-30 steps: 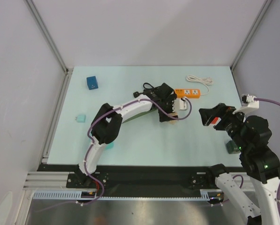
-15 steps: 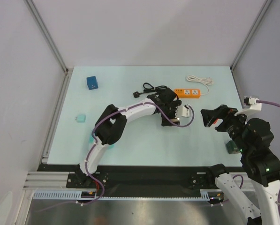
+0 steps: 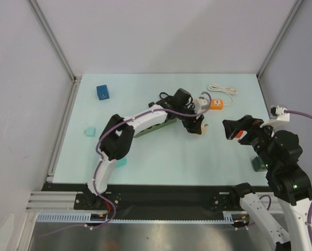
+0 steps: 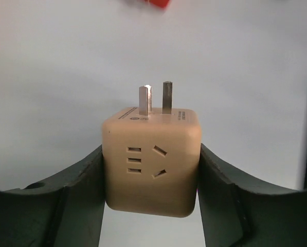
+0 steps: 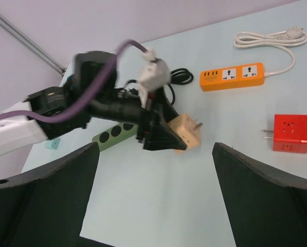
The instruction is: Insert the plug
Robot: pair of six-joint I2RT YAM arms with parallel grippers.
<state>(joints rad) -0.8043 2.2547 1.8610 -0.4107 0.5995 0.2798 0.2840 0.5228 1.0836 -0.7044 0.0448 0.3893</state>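
A tan cube plug (image 4: 152, 159) with two metal prongs sits between the black fingers (image 4: 76, 200) of my left gripper (image 4: 151, 170), which is shut on its two sides. In the top view, the left gripper (image 3: 197, 127) holds the plug (image 3: 199, 128) mid-table, prongs pointing right. The right wrist view shows the plug (image 5: 186, 133) a little above the table. Behind it lies the orange power strip (image 3: 214, 104) (image 5: 232, 76). My right gripper (image 3: 231, 129) (image 5: 153, 206) hovers open to the right, empty.
A red cube plug (image 5: 292, 133) lies right of the tan one. A green socket strip (image 5: 114, 134) (image 3: 158, 124) lies under the left arm, with a black cable (image 3: 165, 97) behind it. A white cord (image 3: 222, 89), a blue box (image 3: 103, 92) and teal blocks (image 3: 90, 131) lie on the table.
My left gripper's jaws have closed onto the tan plug and its wrist has turned, swinging the plug's prongs rightward. The right arm has barely moved.
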